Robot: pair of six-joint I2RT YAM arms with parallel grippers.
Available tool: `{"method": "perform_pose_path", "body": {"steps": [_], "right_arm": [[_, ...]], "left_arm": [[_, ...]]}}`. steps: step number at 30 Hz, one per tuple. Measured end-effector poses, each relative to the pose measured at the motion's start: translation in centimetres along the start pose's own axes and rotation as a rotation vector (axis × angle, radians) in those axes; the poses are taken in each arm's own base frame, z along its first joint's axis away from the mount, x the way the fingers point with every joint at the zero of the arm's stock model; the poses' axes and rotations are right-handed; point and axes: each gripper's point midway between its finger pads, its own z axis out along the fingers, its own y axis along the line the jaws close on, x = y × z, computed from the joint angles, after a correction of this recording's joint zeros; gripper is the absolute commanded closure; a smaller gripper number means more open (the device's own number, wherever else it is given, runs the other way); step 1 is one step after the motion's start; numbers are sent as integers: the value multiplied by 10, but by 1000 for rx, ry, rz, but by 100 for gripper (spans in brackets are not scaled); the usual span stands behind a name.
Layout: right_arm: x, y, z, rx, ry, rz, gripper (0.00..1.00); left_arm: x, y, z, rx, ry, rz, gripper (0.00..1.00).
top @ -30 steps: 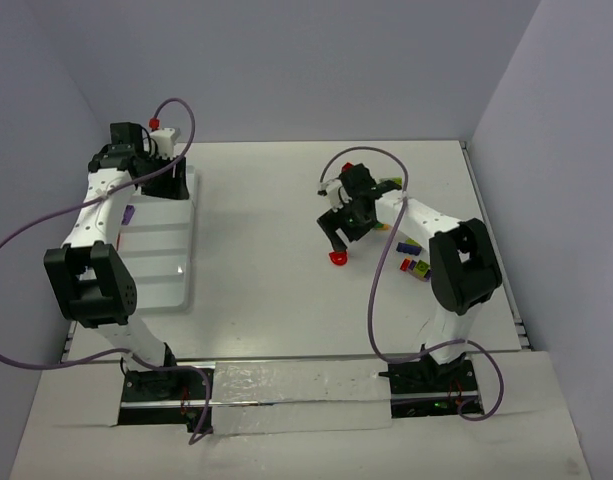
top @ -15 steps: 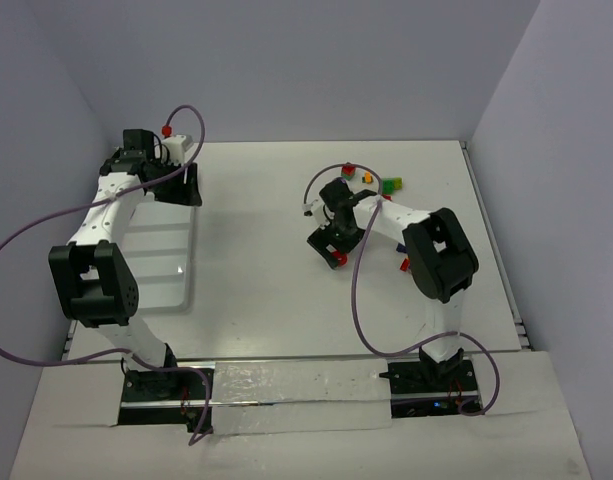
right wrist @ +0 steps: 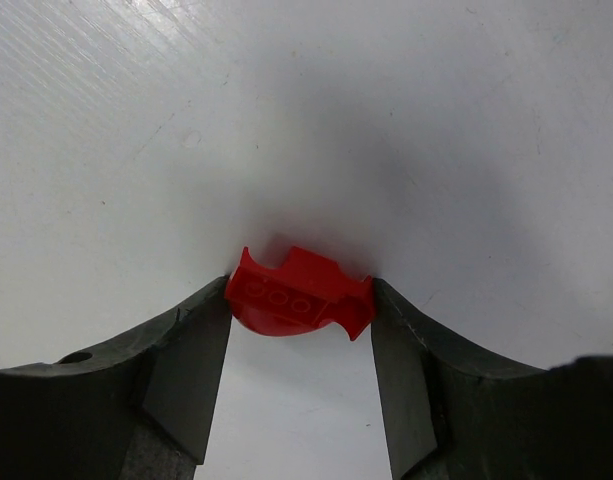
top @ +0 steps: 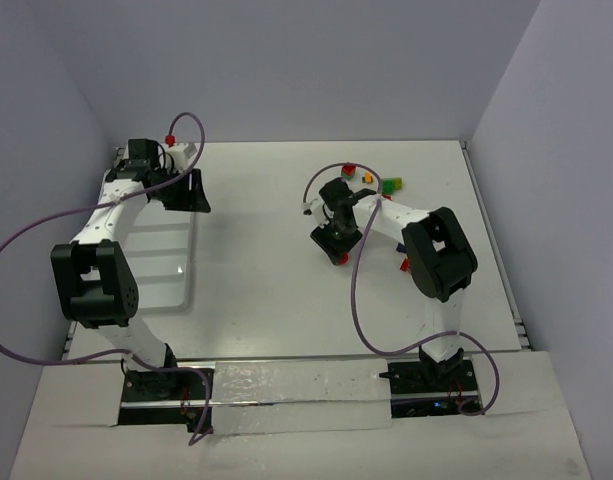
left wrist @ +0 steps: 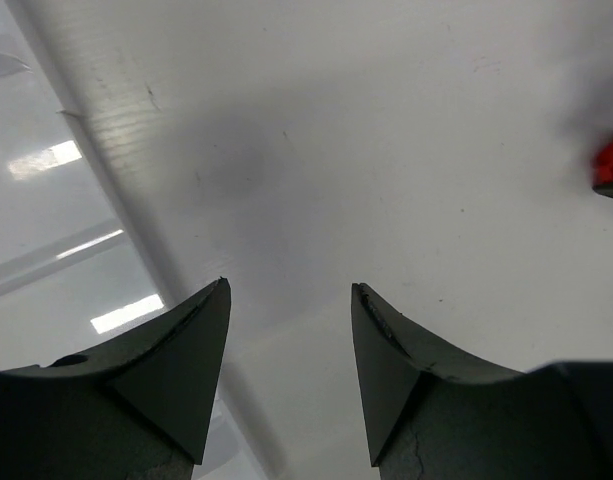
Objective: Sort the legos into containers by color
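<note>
While right gripper (right wrist: pixel 301 290) clamps a red lego (right wrist: pixel 298 296) well right of the tray (top: pixel 156 275), left gripper (left wrist: pixel 290 287) hangs jaws apart, empty, at tray's far-right corner (other legos (top: pixel 390 184) unsorted; much left).

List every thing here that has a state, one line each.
left pincer, open, holding nothing.
right pincer, shut on the red brick.
red brick, pinched between both fingertips.
tray, lying flat on the table, open on top.
green brick, loose on the table, not sorted.
orange brick, loose on the table, not sorted.
</note>
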Motion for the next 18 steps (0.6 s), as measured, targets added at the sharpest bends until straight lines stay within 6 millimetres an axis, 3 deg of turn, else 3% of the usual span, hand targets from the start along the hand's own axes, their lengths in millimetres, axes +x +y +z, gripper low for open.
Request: {"method": "perform_pose_path", "body": {"steps": [6, 10, 18], "right_arm": [[-3, 6, -2, -33, -17, -1, 48], [-17, 16, -20, -77, -82, -12, 48], [-94, 55, -88, -140, -338, -119, 48]], "left_arm": [[11, -21, 9, 122, 3, -82, 39], [20, -48, 13, 279, 7, -178, 36], [31, -107, 19, 613, 94, -367, 28]]}}
